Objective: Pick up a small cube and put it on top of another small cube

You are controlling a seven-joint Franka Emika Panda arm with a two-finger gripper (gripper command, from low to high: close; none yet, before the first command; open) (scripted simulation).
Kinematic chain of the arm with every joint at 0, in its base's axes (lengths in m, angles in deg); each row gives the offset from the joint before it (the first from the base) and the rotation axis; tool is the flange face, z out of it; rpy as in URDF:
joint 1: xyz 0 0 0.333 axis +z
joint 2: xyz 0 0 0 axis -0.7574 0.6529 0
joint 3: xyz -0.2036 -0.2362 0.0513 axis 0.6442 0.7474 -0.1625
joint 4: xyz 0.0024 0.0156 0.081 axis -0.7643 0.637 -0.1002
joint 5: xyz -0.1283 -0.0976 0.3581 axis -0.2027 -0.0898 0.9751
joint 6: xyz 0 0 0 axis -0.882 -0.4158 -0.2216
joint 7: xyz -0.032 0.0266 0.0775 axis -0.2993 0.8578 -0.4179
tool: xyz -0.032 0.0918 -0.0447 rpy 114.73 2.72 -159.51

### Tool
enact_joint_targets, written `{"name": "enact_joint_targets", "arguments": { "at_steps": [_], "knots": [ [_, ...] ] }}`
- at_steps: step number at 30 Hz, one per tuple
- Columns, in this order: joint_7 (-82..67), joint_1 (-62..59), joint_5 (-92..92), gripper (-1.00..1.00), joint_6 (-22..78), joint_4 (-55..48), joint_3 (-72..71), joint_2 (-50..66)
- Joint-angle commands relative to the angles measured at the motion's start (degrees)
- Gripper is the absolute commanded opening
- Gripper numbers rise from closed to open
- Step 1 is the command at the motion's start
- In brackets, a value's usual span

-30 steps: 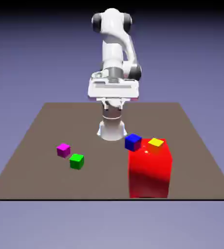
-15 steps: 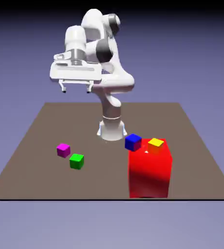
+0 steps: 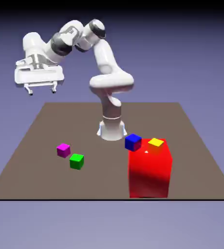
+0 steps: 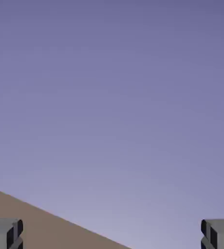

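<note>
No readable text, labels, brands, numbers or signs in either view. All surfaces plain and unmarked.
</note>
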Motion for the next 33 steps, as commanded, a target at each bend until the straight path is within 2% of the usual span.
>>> {"name": "enact_joint_targets", "arguments": {
  "at_steps": [1,29,31,33],
  "knots": [
    [-2.1,0.6,-0.1,0.0,1.2,-0.6,2.1,-0.7],
    [-60.2,17.6,-3.0,0.0,36.0,-18.8,60.2,-19.6],
    [-60.8,17.8,-3.0,0.0,36.4,-19.0,60.9,-19.8],
    [-61.2,18.7,-4.3,0.0,31.5,-15.6,62.6,-21.2]
  ]
}}
